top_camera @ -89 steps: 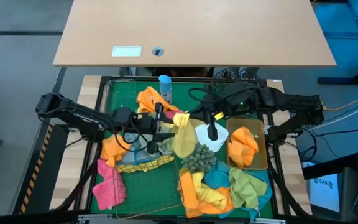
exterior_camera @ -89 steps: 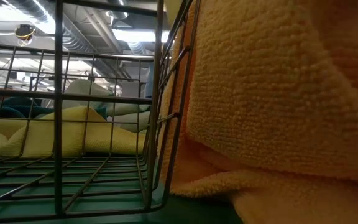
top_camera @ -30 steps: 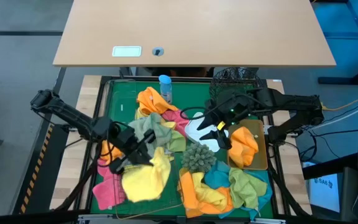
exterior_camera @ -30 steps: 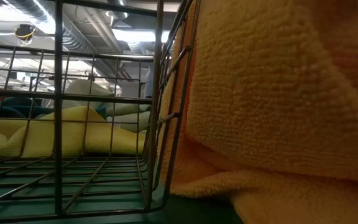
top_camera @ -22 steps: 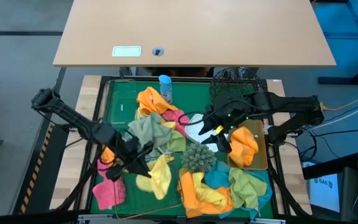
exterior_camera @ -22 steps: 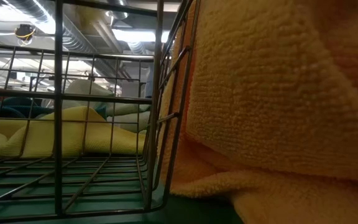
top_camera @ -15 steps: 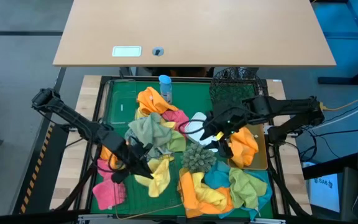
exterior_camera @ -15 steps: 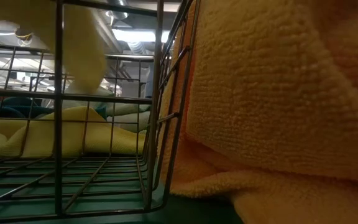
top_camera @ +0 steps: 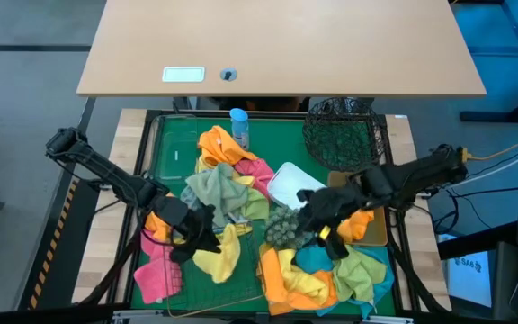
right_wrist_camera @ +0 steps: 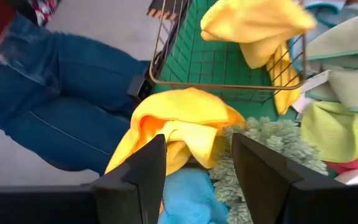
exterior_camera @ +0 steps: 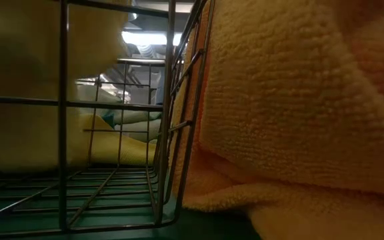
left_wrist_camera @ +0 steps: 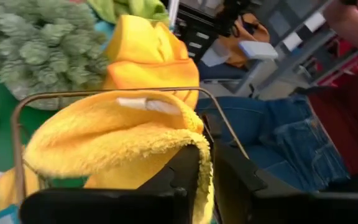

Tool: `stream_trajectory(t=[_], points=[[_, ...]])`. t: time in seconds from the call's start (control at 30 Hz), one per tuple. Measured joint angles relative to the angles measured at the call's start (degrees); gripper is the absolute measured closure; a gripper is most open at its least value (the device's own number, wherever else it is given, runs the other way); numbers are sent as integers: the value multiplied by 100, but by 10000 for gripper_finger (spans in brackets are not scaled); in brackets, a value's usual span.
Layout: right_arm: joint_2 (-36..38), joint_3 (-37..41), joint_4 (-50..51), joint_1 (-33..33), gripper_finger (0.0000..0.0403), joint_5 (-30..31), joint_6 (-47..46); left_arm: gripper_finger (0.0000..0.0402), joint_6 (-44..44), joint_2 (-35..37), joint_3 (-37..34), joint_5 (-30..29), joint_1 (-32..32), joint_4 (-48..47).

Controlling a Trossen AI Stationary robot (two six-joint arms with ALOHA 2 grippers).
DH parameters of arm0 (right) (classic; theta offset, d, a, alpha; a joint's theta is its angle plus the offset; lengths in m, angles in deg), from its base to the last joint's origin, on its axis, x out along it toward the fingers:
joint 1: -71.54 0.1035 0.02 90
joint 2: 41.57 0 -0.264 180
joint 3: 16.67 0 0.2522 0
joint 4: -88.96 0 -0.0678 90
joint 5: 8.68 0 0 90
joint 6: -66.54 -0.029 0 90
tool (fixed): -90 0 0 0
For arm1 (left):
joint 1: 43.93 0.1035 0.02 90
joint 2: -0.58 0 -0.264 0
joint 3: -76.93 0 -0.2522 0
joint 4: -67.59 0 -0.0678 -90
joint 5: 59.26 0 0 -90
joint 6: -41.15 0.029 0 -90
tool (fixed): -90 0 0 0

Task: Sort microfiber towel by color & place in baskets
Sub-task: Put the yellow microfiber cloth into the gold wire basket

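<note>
My left gripper [top_camera: 200,239] is low over the square gold wire basket [top_camera: 207,270] at the near left, shut on a yellow towel [top_camera: 220,256]. That towel hangs down into the basket [exterior_camera: 19,100]. My right gripper [top_camera: 318,229] is open above the spiky green ball [top_camera: 286,229] and a pile of orange, yellow, blue and green towels [top_camera: 317,270]. Its fingers stand apart over a yellow-orange towel [right_wrist_camera: 179,121] and touch nothing. More towels [top_camera: 223,175] lie heaped mid-table. My left gripper has an edge of the yellow towel [left_wrist_camera: 199,155] between its two fingers. The fingers slant down from the table's left side. The rest of the towel [left_wrist_camera: 104,143] bunches ahead of them inside the gold basket's rim [left_wrist_camera: 18,124], its lower part down in the basket.
A round black wire-mesh basket [top_camera: 342,133] stands far right, a white tray [top_camera: 290,184] near the middle, and a tan tray [top_camera: 373,227] holding an orange towel at the right. A blue spray bottle [top_camera: 238,126] stands at the back. A person in jeans [right_wrist_camera: 55,93] is at the near edge.
My left gripper has gone down and a little toward the near edge with the yellow towel. The towel, spread wide before, has bunched up and dropped into the gold basket. My right gripper has moved from over the white tray toward the near edge, above the spiky ball.
</note>
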Motion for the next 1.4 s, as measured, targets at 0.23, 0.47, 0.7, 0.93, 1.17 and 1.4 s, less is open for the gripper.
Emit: stream_trajectory(t=[0.23,0.47,0.7,0.93,1.17,1.4], points=[[-446,0,0,361,221,382,60,296,-198,0,0,-322,1,-292],[-991,0,37,375,221,474,52,267,-201,0,0,-20,1,-306],[-1510,0,261,375,221,473,51,268,-207,-2,-2,732,1,-353],[-1756,0,281,373,221,489,56,268,-205,-4,-4,933,-2,-399],[-1758,0,281,373,221,473,49,268,-917,-4,-4,1710,3,-790],[-1758,0,281,373,221,415,51,269,-1672,-4,-4,2215,1,-1324]])
